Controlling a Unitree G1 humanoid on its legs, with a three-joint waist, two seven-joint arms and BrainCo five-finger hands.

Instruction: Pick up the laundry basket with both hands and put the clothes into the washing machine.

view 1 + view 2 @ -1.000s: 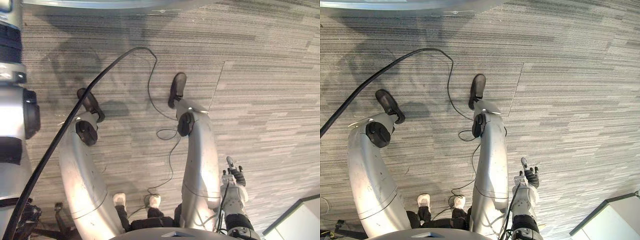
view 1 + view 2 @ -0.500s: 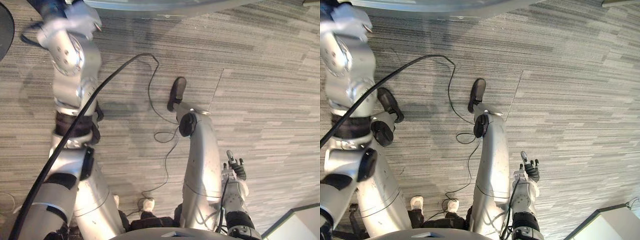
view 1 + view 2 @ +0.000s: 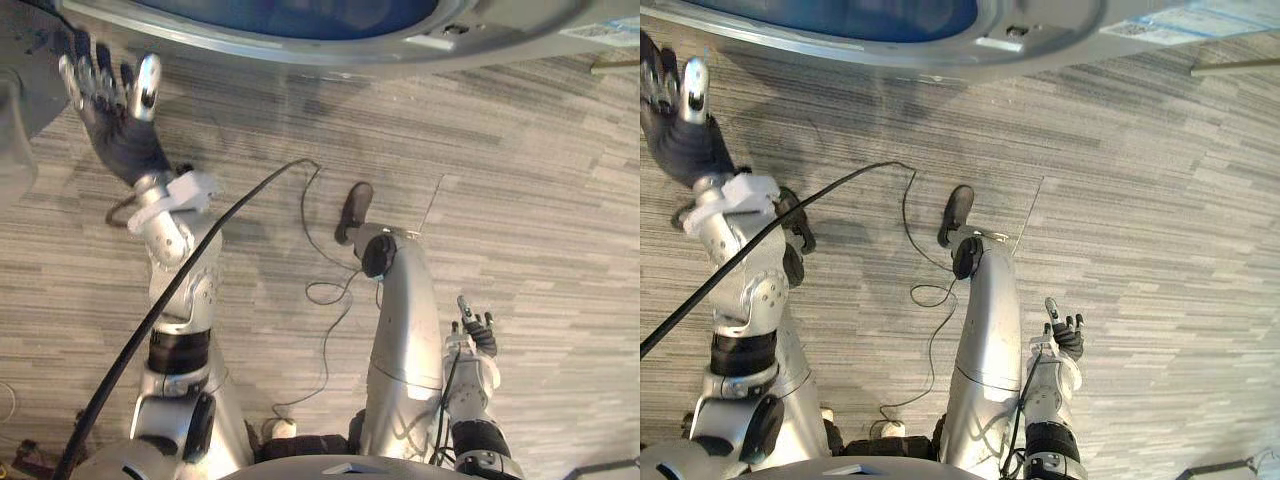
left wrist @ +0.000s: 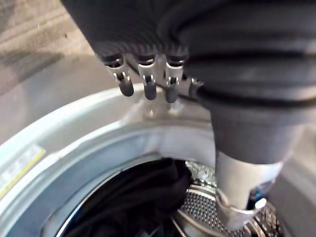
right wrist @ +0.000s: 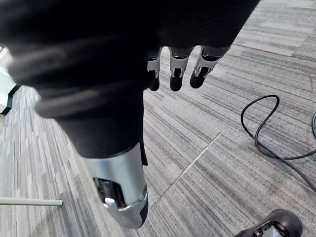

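- Office or lab-type room: grey striped carpet tiles (image 3: 1160, 200) cover the floor.
- Front-loading washing machine (image 4: 74, 148) here, dark clothes (image 4: 133, 197) in its perforated drum (image 4: 197, 207).

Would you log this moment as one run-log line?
left hand open, up by washing machine | right hand open, low | dark clothes in drum

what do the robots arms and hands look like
The left arm and right arm are silver-grey with black bands at the joints. The left hand and right hand each have a dark ribbed cover over back and wrist, silver fingers with dark tips, and a pale bracket at the wrist.
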